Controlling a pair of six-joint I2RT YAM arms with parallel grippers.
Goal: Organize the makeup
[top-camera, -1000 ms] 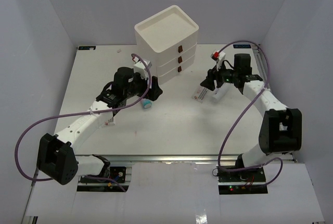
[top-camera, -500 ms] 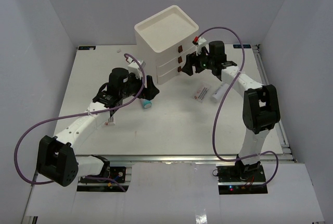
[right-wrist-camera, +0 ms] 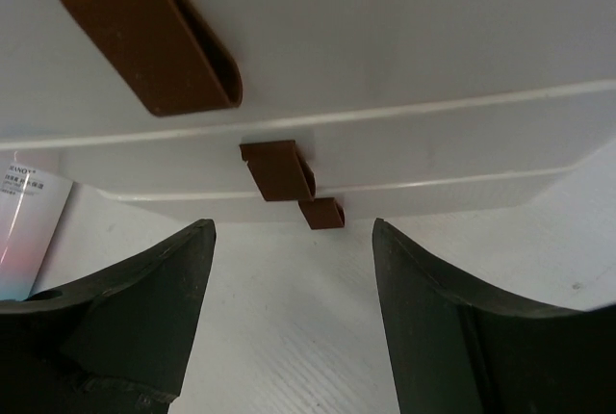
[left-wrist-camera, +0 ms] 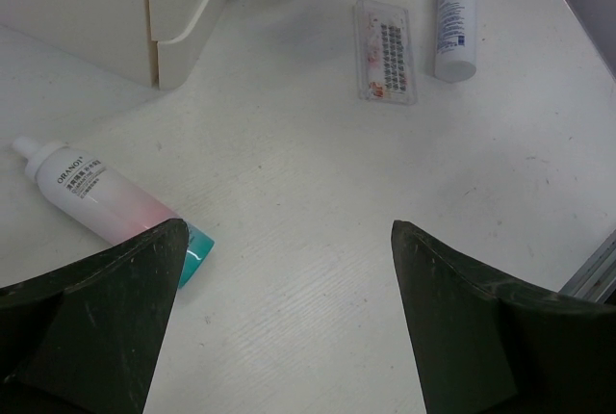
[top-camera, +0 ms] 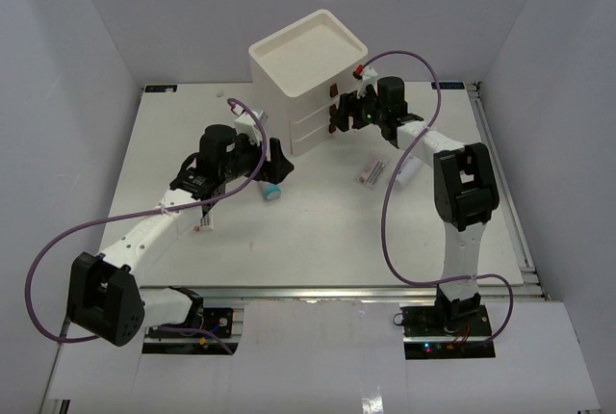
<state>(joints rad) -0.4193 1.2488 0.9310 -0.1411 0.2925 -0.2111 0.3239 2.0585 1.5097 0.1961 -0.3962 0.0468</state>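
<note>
The left gripper [left-wrist-camera: 289, 260] hangs over the white counter [left-wrist-camera: 318, 193], jaws wide apart. A pink tube [left-wrist-camera: 96, 200] lies flat at the left, its teal cap against the left jaw's edge. Beyond it stands the white drawer box [left-wrist-camera: 106, 5]. Farther off, a flat packet [left-wrist-camera: 385, 50] and a white bottle [left-wrist-camera: 455, 21] lie side by side, apart.

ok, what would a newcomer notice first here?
The white three-drawer box at the table's rear centre, with the right gripper open, close to its dark red handles. A pink tube lies beside the open left gripper; a white bottle and a flat packet lie further right.
</note>
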